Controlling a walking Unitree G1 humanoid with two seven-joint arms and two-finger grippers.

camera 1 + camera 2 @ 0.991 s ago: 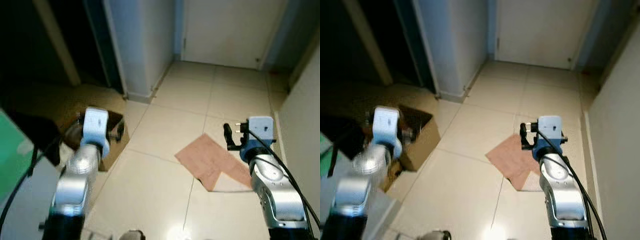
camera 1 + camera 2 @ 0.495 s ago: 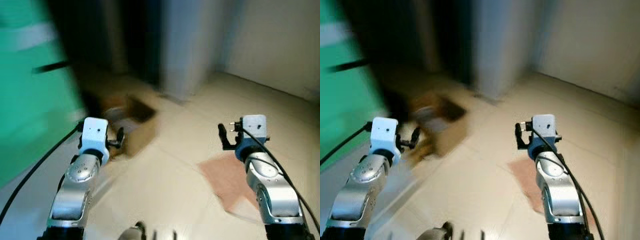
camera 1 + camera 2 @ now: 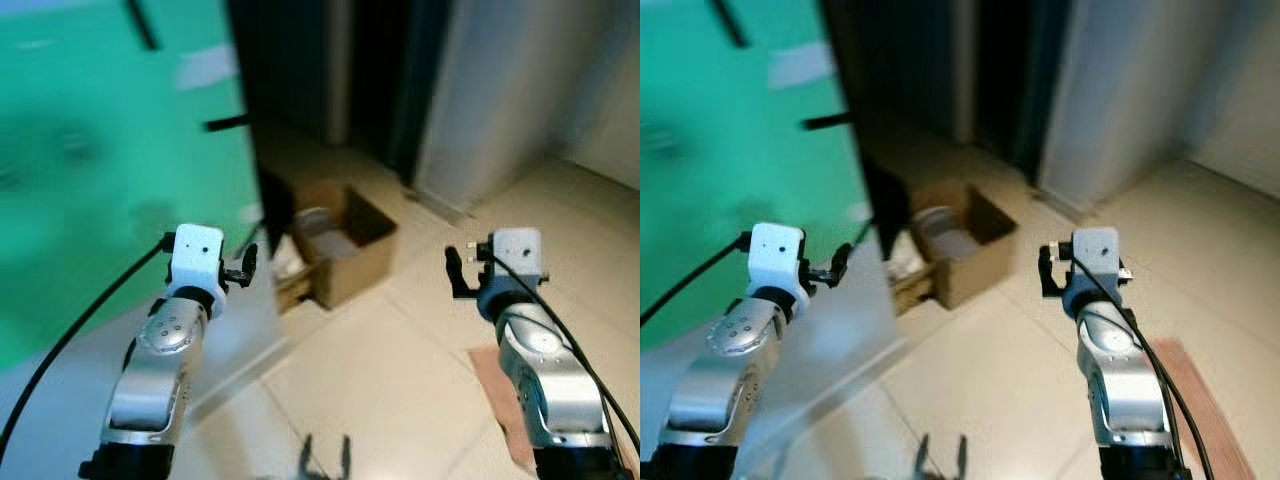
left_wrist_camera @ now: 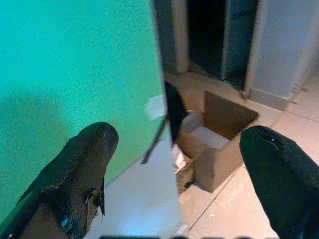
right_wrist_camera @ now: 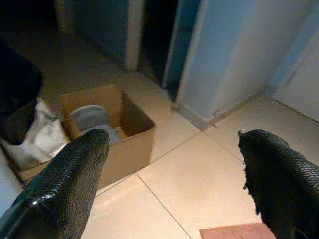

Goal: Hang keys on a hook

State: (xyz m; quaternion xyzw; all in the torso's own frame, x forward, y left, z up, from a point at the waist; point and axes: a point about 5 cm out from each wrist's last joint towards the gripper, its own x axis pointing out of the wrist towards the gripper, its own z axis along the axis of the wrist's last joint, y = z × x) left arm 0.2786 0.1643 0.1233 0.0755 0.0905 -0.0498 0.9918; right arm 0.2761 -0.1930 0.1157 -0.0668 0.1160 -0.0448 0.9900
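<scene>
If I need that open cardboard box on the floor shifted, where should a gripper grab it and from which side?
Likely best: the top edge of the cardboard box wall facing the tiled floor, coming down from above with one finger inside and one outside. The box stands upright with its top open, so that thin rim is exposed. The right gripper, open, looks nearer than the left gripper. A pale round container inside leaves room along that wall.

A home hallway: pale floor tiles (image 3: pixel 400 370), an open cardboard box (image 5: pixel 107 134) of household bits, a green wall (image 3: pixel 100 150), a dark doorway (image 4: pixel 207 30).
</scene>
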